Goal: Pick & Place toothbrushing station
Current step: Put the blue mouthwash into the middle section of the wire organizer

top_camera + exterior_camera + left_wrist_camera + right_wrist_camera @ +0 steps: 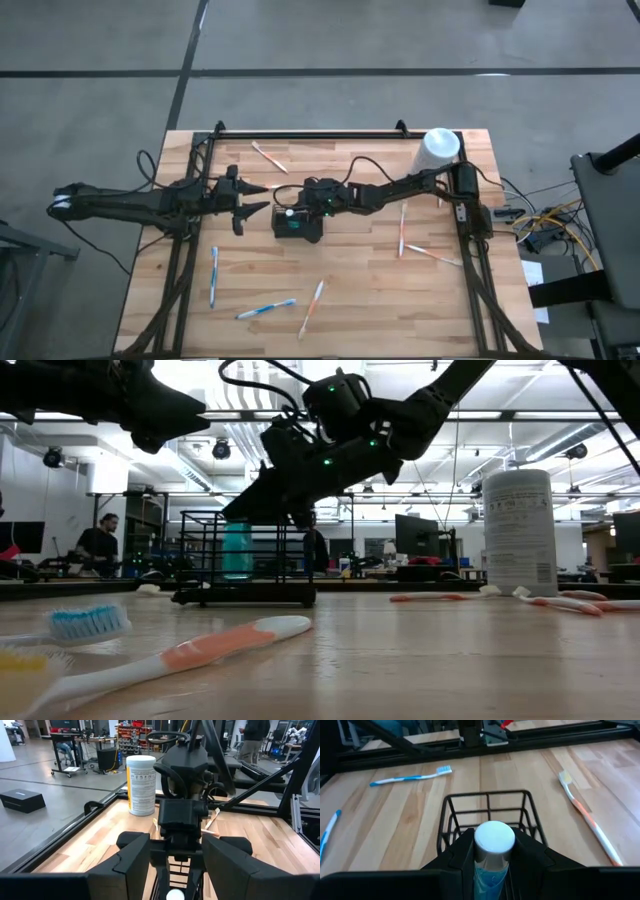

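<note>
The black wire-mesh basket (pixel 298 224) stands on the table near its middle; it also shows in the low view (pixel 245 565) and the right wrist view (pixel 487 802). My right gripper (pixel 494 835) is over the basket, shut on a teal toothpaste tube with a white cap (pixel 494 840). The tube stands upright inside the basket (pixel 238 550). My left gripper (pixel 255 200) is open and empty, just left of the basket and above the table, facing it. My right gripper pinches the tube's upper body just below the white cap (pixel 492 867) between its two fingers. The fingers come slanting down from the table's right side. The tube stands upright with its cap up and its lower part inside the basket; whether it rests on the basket's floor, I cannot tell.
A white-topped canister (pixel 438 150) stands at the far right corner. Toothbrushes lie scattered: blue ones near the front left (pixel 213 275) (pixel 265 310), orange ones at the front (pixel 312 305), right (pixel 402 230) and far side (pixel 268 157). A black frame edges the table.
</note>
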`<state>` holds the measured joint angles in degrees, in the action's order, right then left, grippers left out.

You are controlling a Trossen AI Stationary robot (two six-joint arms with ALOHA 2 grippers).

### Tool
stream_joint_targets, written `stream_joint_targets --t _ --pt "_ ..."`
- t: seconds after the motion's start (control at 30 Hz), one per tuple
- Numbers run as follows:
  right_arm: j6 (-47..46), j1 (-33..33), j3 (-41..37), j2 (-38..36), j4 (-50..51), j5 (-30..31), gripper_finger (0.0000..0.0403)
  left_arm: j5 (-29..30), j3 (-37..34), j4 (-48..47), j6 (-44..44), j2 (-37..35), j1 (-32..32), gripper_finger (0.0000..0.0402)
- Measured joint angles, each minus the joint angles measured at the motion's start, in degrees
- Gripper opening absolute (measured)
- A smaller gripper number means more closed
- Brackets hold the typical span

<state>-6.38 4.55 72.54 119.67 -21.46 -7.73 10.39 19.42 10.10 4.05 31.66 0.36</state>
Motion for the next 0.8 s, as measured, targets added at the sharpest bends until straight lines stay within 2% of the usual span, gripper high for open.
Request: stream_joint_targets --t 0.23,0.57,0.8 --pt "2.07 -0.19 2.29 0.59 1.76 0.00 0.0098 0.00 0.00 0.02 0.09 -0.02 0.00 0.0186" --pt "3.00 -0.17 2.49 -0.74 7.81 0.16 0.0098 0.00 0.00 0.05 0.15 -0.02 0.00 0.0187" --pt "3.68 -0.28 2.42 -0.74 8.23 0.15 0.0102 0.00 0.00 0.09 0.22 -0.02 0.00 0.0187"
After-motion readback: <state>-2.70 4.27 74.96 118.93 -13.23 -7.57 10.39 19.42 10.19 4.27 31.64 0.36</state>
